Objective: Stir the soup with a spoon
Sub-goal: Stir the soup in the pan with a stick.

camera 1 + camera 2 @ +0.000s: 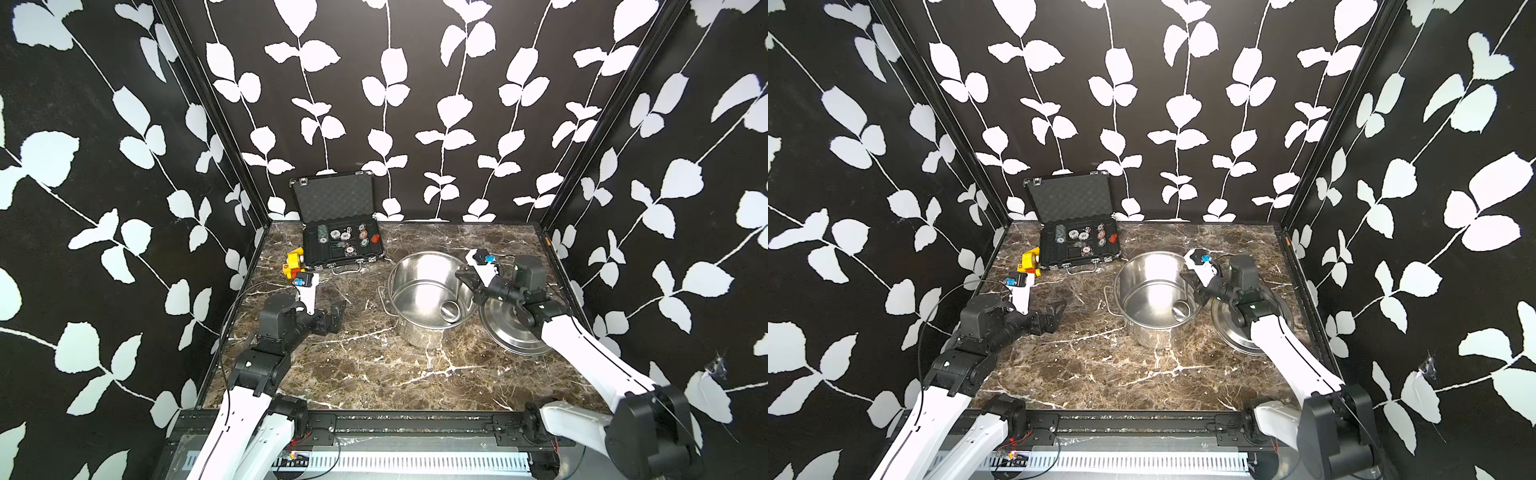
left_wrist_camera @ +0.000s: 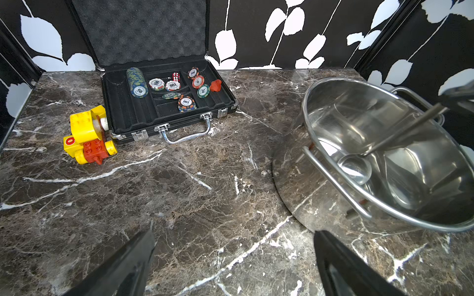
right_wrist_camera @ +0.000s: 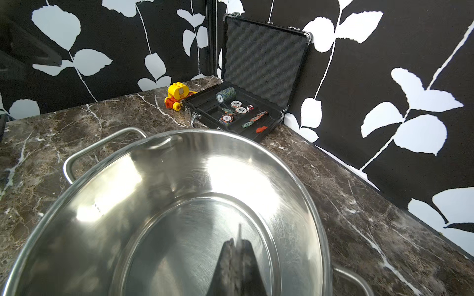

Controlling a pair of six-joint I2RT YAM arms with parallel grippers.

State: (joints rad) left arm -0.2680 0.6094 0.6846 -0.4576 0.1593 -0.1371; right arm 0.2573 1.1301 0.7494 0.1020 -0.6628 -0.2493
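In both top views the table (image 1: 353,374) lies open across the lower middle of the frame. At right the pot (image 1: 419,332), with the spoon (image 1: 451,311) slanting inside, and the lid (image 1: 509,336) block passage; upper left, the case (image 1: 332,199) and toy (image 1: 293,262).

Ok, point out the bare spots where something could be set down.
Free: the wide front strip of table, in front of the pot and lid; the middle between left gripper and pot. Crowded: back left, with case and toy truck.

Chip stack (image 2: 139,90) reads 50, loose chip (image 2: 156,84) 100 — yellow toy (image 3: 180,92) 120.
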